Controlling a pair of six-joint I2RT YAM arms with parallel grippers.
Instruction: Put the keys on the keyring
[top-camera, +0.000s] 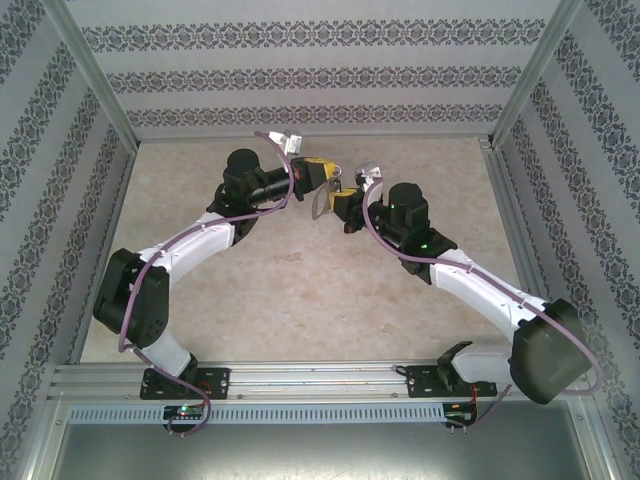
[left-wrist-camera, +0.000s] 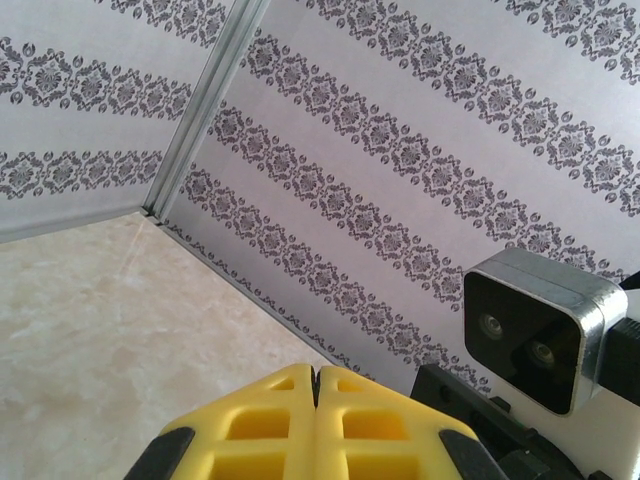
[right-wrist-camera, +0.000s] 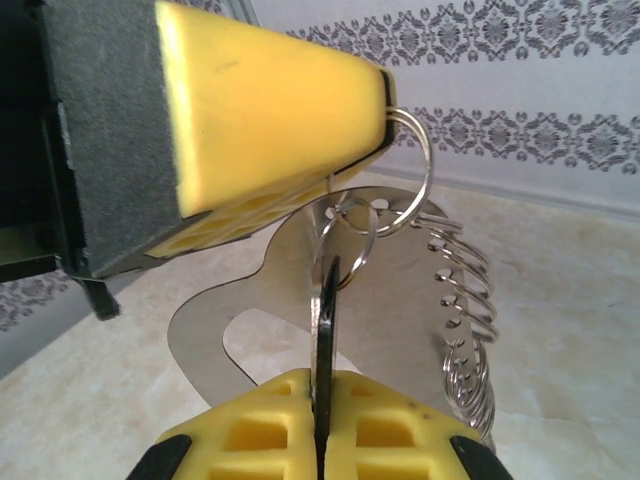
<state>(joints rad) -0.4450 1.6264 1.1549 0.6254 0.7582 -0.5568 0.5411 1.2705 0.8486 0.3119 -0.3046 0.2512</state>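
Silver keyring (right-wrist-camera: 424, 165) sits pinched in your closed left gripper (left-wrist-camera: 316, 382), just above your right gripper (right-wrist-camera: 318, 385), which clamps the key (right-wrist-camera: 326, 320) edge-on. Threading seems in hand; next, work the key onto it.

open tabletop (top-camera: 300, 300) in front, patterned walls (top-camera: 300, 75) close on three sides, metal posts (top-camera: 93, 75) at corners

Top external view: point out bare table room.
Free: beige marbled tabletop between left arm, right arm and near aluminium rail; strip under patterned back wall. Crowded: where left end effector and right end effector meet at silver keyring.
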